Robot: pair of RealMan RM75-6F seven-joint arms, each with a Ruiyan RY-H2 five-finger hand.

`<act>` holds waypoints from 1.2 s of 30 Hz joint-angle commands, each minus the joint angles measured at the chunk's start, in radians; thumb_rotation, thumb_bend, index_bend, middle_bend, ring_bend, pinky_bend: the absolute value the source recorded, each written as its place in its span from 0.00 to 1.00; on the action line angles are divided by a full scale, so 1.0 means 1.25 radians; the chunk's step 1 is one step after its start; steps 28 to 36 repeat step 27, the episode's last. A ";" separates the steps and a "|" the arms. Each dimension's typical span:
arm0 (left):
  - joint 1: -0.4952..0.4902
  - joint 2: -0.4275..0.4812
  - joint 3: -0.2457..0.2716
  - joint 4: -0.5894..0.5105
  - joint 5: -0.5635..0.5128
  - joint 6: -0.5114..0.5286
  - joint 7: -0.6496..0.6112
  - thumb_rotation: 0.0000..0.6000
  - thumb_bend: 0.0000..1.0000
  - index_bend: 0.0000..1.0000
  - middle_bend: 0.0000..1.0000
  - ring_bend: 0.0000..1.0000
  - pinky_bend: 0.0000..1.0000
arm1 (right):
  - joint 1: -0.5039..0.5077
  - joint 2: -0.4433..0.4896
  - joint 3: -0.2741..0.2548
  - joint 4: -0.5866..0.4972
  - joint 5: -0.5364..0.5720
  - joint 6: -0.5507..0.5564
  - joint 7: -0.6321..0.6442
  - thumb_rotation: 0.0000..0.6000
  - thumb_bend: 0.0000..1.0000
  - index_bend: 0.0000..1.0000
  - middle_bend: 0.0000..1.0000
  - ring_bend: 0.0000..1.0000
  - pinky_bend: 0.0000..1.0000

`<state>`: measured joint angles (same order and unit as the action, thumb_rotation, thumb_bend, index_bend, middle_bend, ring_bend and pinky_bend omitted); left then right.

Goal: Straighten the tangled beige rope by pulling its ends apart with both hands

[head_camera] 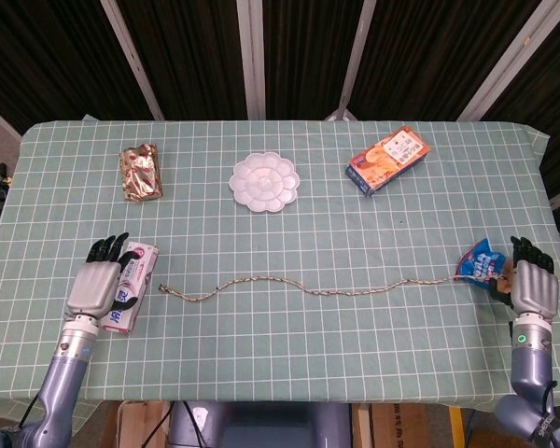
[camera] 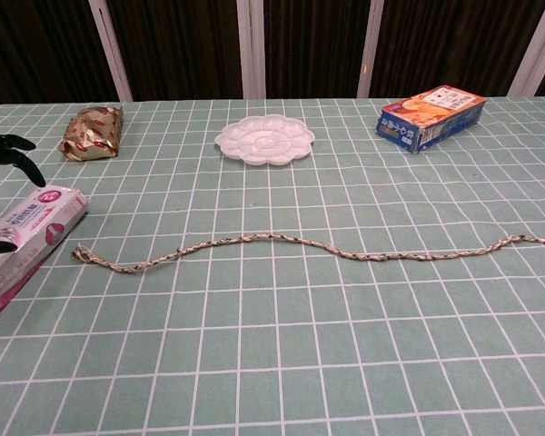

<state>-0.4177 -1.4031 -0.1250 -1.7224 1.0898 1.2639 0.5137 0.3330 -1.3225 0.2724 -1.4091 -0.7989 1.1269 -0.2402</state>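
1. Beige rope (head_camera: 308, 285) lies slack across the counter (head_camera: 280, 355) in a loose wavy line, its left end free just right of a pink-and-white packet (head_camera: 131, 285).
2. Left hand (head_camera: 97, 283) rests over that packet, fingers spread, holding nothing.
3. Right hand (head_camera: 532, 286) is beside a blue packet (head_camera: 480, 262); rope's right end reaches there, grip cannot be told.

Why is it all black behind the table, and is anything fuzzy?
Head view: behind the table hang dark curtains that the light barely reaches, while the cloth is evenly lit, with only faint shadows; the rope looks sharp. Chest view: same dark backdrop, the rope crisp, the pink packet slightly soft at the edge.
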 commanded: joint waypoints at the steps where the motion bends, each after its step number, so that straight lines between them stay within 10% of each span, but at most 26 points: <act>1: 0.010 0.022 0.001 -0.024 0.003 0.006 -0.018 1.00 0.18 0.26 0.00 0.00 0.00 | -0.005 0.009 0.000 -0.018 -0.007 0.006 0.006 1.00 0.45 0.00 0.00 0.00 0.00; 24: 0.235 0.216 0.160 -0.008 0.371 0.266 -0.346 1.00 0.15 0.09 0.00 0.00 0.00 | -0.103 0.108 -0.108 -0.165 -0.341 0.227 0.045 1.00 0.41 0.00 0.00 0.00 0.00; 36: 0.255 0.229 0.173 0.012 0.389 0.286 -0.366 1.00 0.15 0.09 0.00 0.00 0.00 | -0.128 0.121 -0.139 -0.172 -0.411 0.269 0.060 1.00 0.41 0.00 0.00 0.00 0.00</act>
